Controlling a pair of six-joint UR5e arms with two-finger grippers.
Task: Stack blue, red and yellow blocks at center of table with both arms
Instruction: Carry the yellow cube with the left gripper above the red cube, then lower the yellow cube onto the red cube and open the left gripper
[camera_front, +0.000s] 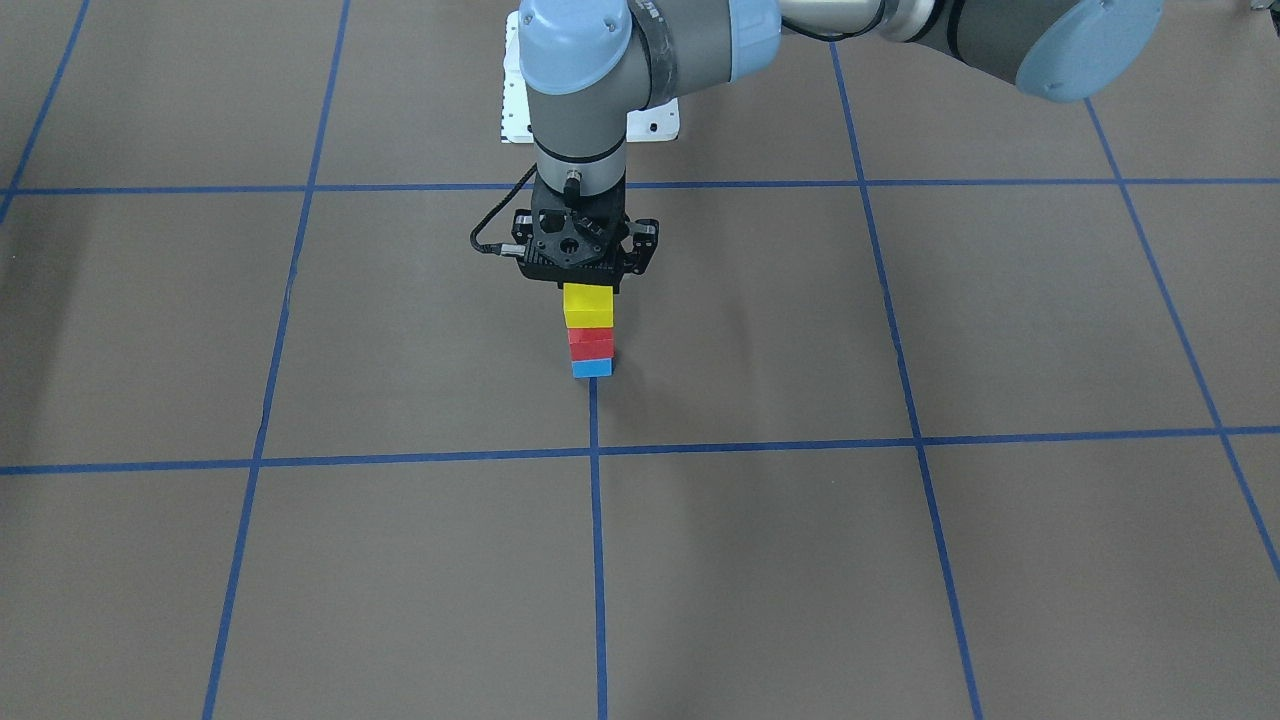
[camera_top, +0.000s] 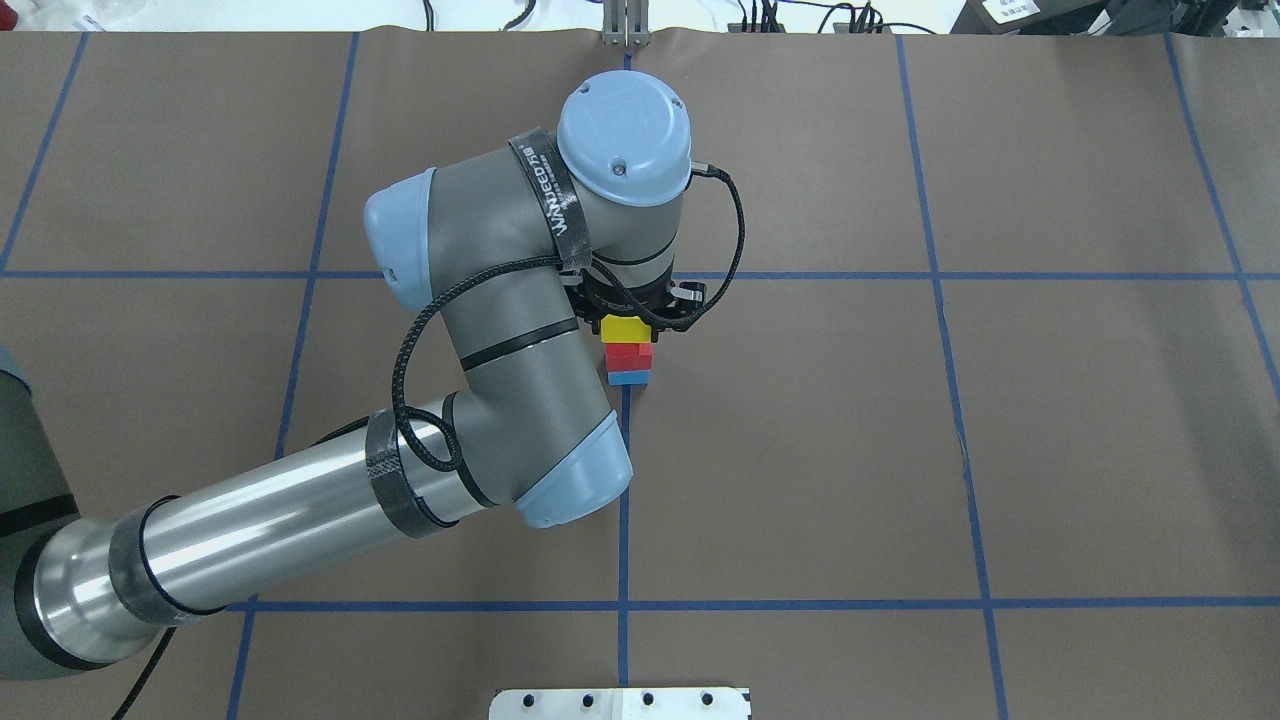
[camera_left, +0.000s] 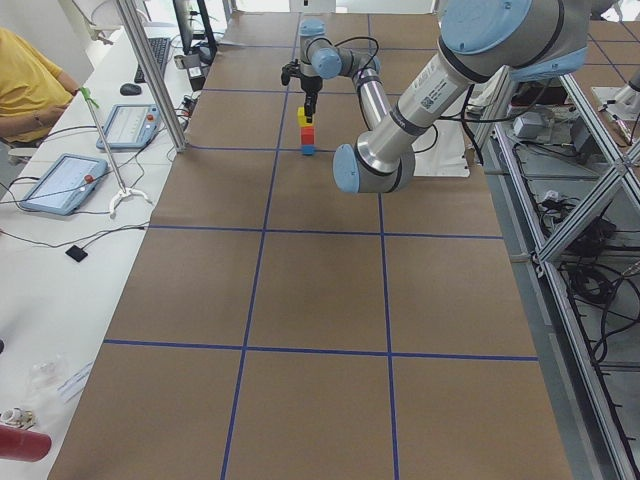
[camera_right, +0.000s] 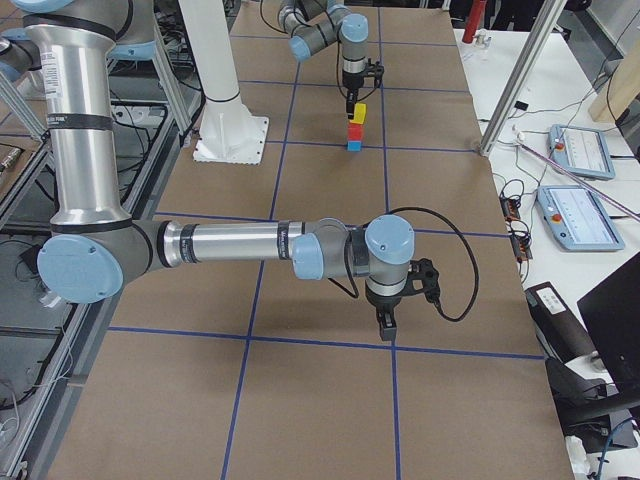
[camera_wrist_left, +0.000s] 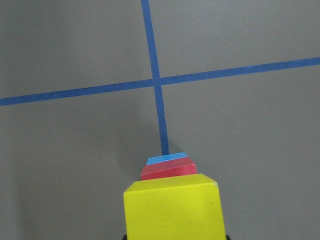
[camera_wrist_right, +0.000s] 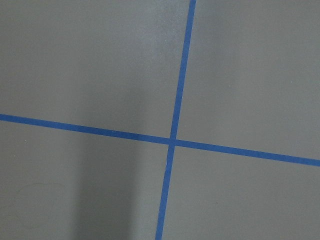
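Note:
At the table's (camera_front: 900, 560) centre, on a tape line, a yellow block (camera_front: 587, 305) is held just above a red block (camera_front: 590, 343), which rests on a blue block (camera_front: 592, 368). My left gripper (camera_front: 587, 285) hangs straight down over this stack, shut on the yellow block (camera_top: 625, 328). In the left wrist view the yellow block (camera_wrist_left: 172, 210) fills the bottom, with black finger edges flush at its lower corners. My right gripper (camera_right: 385, 318) shows only in the exterior right view, low over bare table far from the stack; I cannot tell if it is open or shut.
The white pedestal base (camera_front: 655, 125) stands behind the stack, on the robot's side. Beyond the table's far edge a side bench holds tablets (camera_left: 60, 180) and cables, and a person in yellow (camera_left: 25, 85) sits there. Aluminium posts (camera_left: 150, 70) rise along that edge.

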